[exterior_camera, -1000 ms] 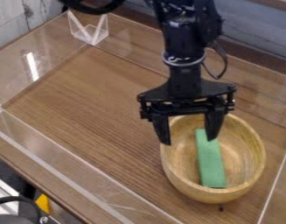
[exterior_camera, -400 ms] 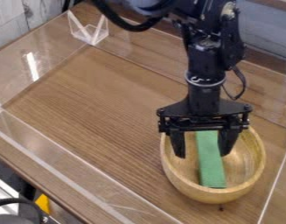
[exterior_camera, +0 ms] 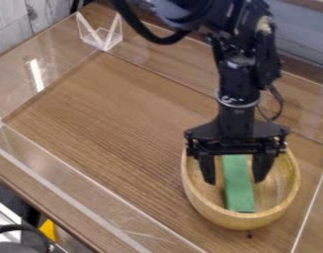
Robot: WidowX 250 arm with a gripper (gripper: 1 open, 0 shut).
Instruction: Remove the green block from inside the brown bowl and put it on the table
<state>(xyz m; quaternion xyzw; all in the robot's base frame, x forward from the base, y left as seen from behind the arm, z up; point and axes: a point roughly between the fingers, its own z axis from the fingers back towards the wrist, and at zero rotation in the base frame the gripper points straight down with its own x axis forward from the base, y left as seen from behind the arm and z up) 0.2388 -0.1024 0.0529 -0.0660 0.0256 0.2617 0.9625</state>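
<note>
At the frame's lower right the brown bowl [exterior_camera: 242, 193] sits on the table [exterior_camera: 111, 119], the green block [exterior_camera: 239, 184] lying inside it.

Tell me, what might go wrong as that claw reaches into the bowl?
The open gripper straddles the green block's upper end inside the brown bowl. Its fingers sit close to the rim, so they could bump or tip the bowl. The block leans along the curved wall, so a grab near its end may slip or pivot.
</note>
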